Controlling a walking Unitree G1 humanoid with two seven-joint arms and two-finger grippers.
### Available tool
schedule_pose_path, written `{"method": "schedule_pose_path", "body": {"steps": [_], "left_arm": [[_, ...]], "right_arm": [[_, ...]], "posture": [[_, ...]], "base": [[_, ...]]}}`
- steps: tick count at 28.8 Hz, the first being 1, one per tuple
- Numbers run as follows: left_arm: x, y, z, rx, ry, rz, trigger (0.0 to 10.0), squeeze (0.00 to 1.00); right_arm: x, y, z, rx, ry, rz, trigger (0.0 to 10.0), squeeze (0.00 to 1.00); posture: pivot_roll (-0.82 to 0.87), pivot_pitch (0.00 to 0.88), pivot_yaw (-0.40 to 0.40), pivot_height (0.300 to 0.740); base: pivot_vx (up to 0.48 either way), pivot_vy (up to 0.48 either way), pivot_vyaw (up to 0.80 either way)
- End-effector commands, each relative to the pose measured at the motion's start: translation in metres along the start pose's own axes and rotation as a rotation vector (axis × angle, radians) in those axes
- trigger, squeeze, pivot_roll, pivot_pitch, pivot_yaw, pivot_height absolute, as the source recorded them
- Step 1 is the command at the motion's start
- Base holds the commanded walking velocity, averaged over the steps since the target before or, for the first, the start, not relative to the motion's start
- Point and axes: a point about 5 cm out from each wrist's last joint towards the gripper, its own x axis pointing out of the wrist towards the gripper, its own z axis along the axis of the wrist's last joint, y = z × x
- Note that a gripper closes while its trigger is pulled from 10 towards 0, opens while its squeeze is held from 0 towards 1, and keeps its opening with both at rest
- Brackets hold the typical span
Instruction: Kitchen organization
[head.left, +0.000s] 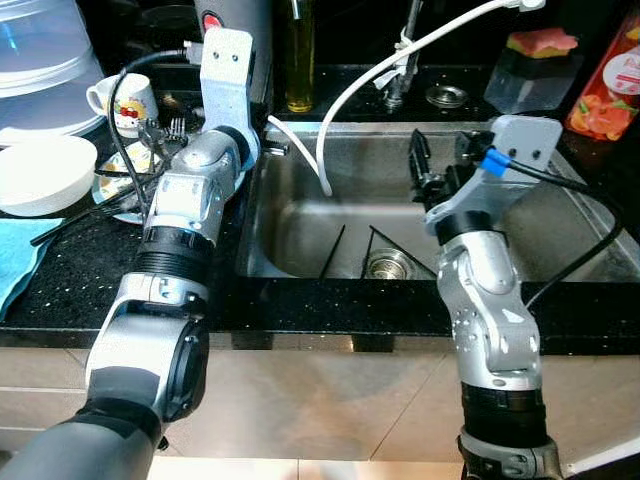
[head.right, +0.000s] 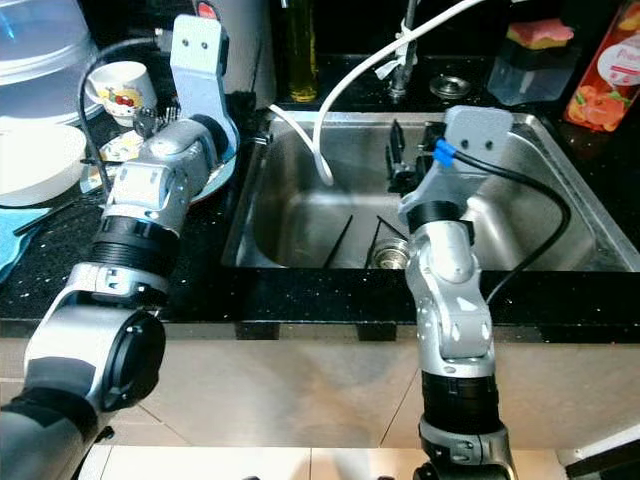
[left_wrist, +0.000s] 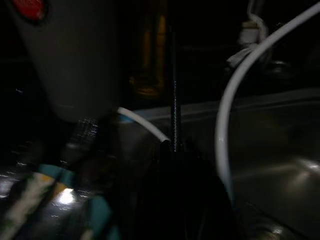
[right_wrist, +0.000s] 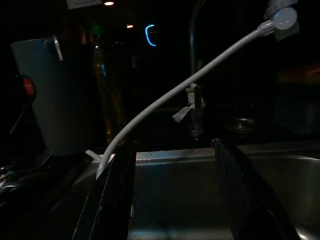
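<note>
Your right end effector (right_wrist: 172, 200) hangs over the steel sink (head.left: 560, 215), fingers spread apart with nothing between them; the right wrist view looks straight between them at the far sink wall. Your left end effector (left_wrist: 172, 145) is up by the sink's left rim, near the white hose (head.left: 345, 95). I cannot tell from the dark left wrist view whether its fingers are parted or closed.

The things to tidy lie on the dark bench (head.left: 70, 285) left of the sink: a white bowl (head.left: 40, 172) near the left edge, a small printed mug (head.left: 128, 100) toward the back, and a patterned plate (head.left: 125, 185) with a fork (head.left: 175, 127) and dark utensils lying across it. In the sink, three thin dark sticks (head.left: 333, 250) rest near the drain (head.left: 388, 265).

I judge the bowl and mug to be glazed ceramic: stiff, fairly heavy, slick and easy to chip. Take the bowl by pinching its rim wall, and the mug by its handle or rim. The sticks look light and rigid; grip them mid-length so they don't pivot.
</note>
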Motion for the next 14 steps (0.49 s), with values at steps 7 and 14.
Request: {"method": "schedule_pose_path", "body": {"steps": [7,14], "left_arm": [[0.002,-0.015,-0.021,-0.093,0.03,-0.123,10.0,0.0],[0.0,-0.018,-0.041,-0.157,0.087,-0.148,10.0,0.2]], "right_arm": [[0.001,0.004,0.001,0.012,-0.017,0.021,10.0,0.0],[0.0,0.005,0.001,0.011,-0.018,0.026,10.0,0.0]], "posture": [[0.04,0.042,0.043,0.74],[0.03,0.04,0.04,0.74]], "base": [[0.0,0.0,0.0],[0.0,0.0,0.0]]}}
